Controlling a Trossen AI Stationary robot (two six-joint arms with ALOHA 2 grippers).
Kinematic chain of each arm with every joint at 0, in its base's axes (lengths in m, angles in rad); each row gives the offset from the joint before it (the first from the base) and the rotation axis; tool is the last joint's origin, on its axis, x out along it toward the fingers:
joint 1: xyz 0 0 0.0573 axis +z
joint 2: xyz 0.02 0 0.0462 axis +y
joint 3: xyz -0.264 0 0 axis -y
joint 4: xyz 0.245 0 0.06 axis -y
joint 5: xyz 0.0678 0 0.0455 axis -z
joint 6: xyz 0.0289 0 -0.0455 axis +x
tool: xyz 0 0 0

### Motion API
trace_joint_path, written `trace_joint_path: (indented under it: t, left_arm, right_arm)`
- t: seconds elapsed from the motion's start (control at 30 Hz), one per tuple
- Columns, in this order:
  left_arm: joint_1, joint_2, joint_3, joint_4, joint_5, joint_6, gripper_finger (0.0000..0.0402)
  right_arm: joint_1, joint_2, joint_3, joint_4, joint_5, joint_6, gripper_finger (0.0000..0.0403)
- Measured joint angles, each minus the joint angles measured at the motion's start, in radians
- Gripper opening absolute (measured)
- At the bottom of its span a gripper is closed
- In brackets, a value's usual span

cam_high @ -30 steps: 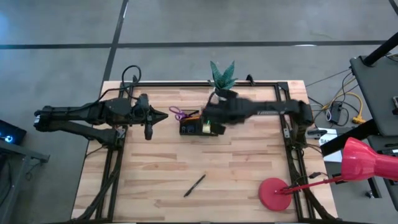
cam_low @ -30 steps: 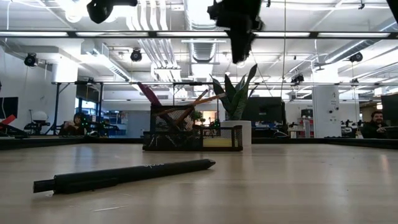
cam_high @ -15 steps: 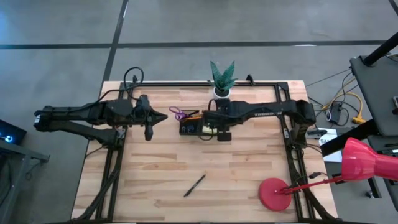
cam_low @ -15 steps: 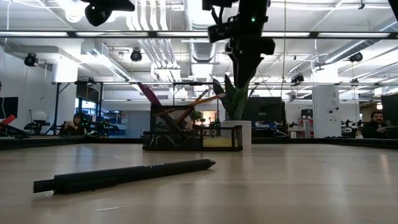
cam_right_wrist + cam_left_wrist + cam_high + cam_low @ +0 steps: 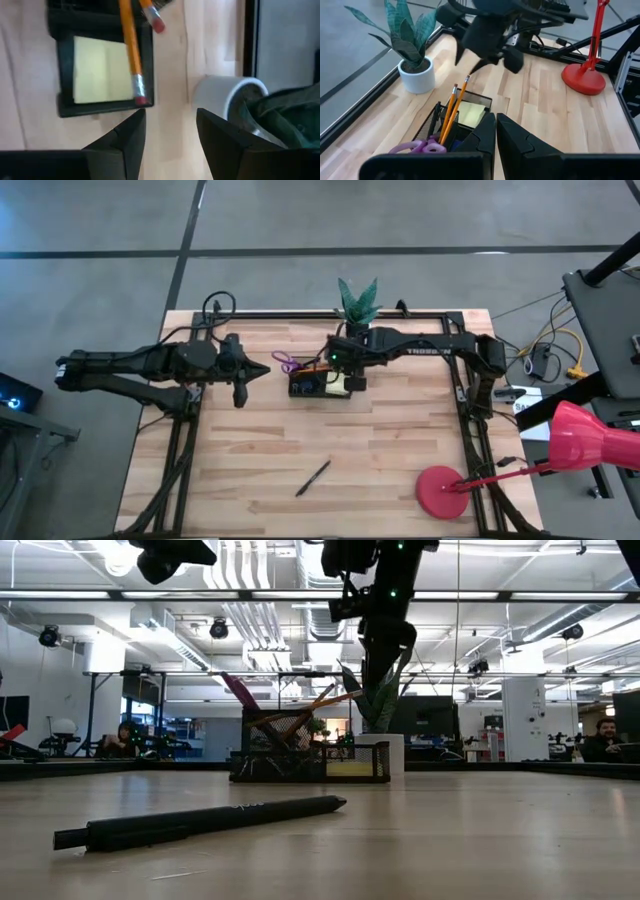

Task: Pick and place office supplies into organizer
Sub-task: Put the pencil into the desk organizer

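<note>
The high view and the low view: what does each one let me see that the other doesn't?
Only the high view shows the red lamp base at the table's right front corner, and both whole arms, the left gripper shut beside the organizer and the right gripper over it. Only the low view shows the room behind, with seated people. Both show the black pen lying loose, the organizer with pencils and purple scissors, and the potted plant.

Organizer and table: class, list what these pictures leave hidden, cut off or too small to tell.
- Organizer, high view: the right gripper hangs over one end; contents too small to sort.
- Scissors, left wrist view: blades hidden inside the box, handles partly behind the left gripper.
- Pen, high view: too small to read any marking.
</note>
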Motion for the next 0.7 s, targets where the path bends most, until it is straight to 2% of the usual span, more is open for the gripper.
trace_joint_path:
  t: [0.17, 0.47, 0.7]
  left_arm:
    - [0.000, 0.006, 0.000, 0.001, -0.001, 0.001, 0.0000]
    - [0.000, 0.005, 0.000, -0.003, -0.002, 0.000, 0.0000]
    - [0.000, 0.012, 0.000, -0.002, -0.002, 0.000, 0.0000]
  right_arm:
    - [-0.003, 0.024, 0.000, 0.038, -0.051, -0.004, 0.0158]
    - [-0.003, 0.068, 0.000, 0.046, -0.059, -0.015, 0.0152]
    - [-0.004, 0.069, 0.000, 0.045, -0.059, 0.002, 0.0109]
